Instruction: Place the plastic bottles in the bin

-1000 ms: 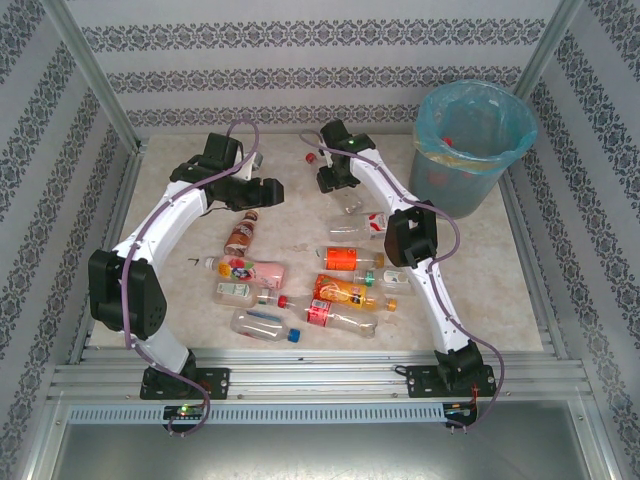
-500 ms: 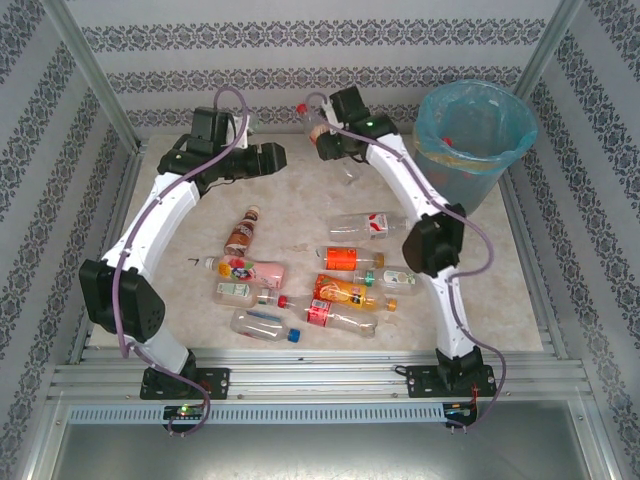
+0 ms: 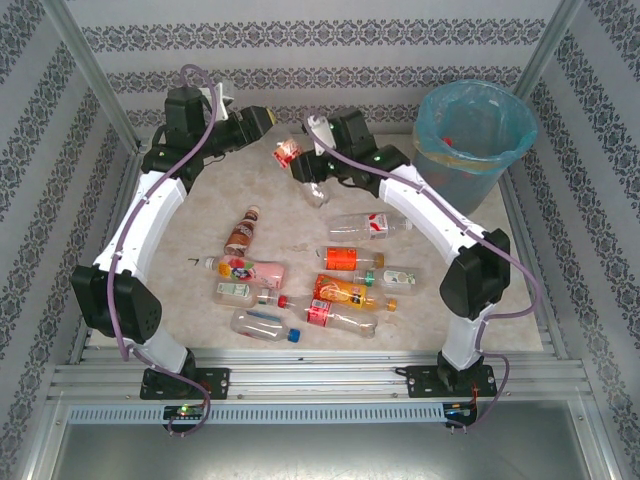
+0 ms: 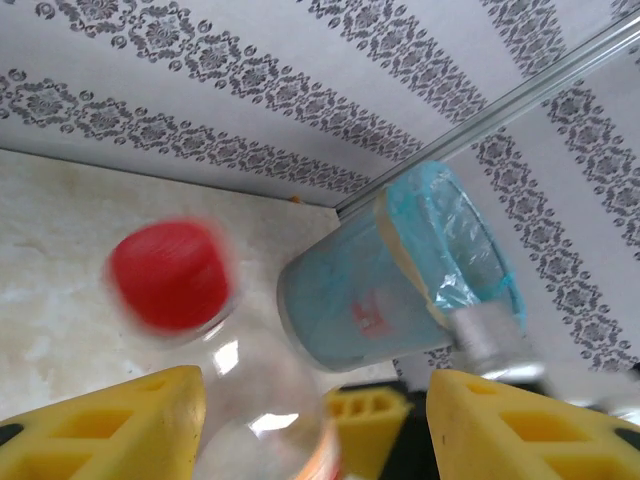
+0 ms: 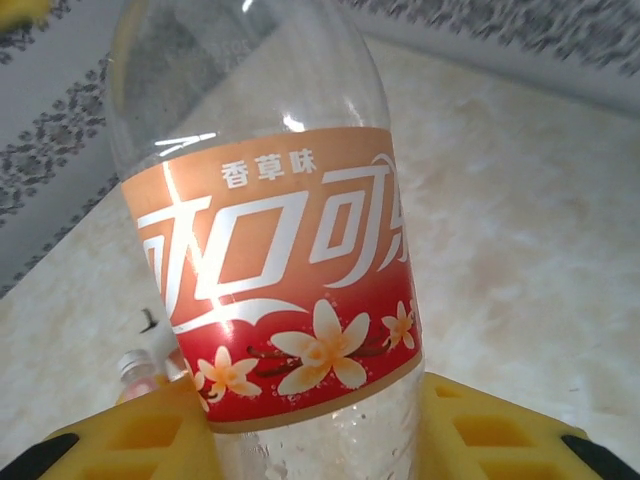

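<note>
So the right pincer [image 3: 308,170] is clamped on a cola bottle [image 3: 290,153]. It's clear plastic with a red and orange flowery label, and it's held up off the counter [image 3: 300,225] near the back wall. In the right wrist view the yellow fingers sit either side of the bottle, just under the label.

The left pincer [image 3: 262,118] hangs in the air just beside the bottle's top end, with its fingers spread wider than the bottle. Its wrist view is pretty blurry: a red cap [image 4: 168,275] shows beyond the left finger's tip and the clear neck between the fingers, and there's no telling if either finger touches them.

The bin [image 3: 450,180], grey-blue with a light-blue bag, stands in the far right corner, well apart from the held bottle. The right arm's own forearm [image 3: 410,195] runs across the space between them. Something red [image 3: 447,140] sits down inside the bin.

The other bottles [image 3: 340,318] lie in a loose pile mid-counter, nearer the arm bases. A brown-capped one [image 3: 243,235] lies on its own at the left and a clear one with a red label [image 3: 370,225] sits just beside the right arm. An orange one [image 3: 350,257] lies below that, and a pink one [image 3: 255,270] is over on the left side. Striped patterned wallpaper [image 3: 300,75] closes in the back and sides.
</note>
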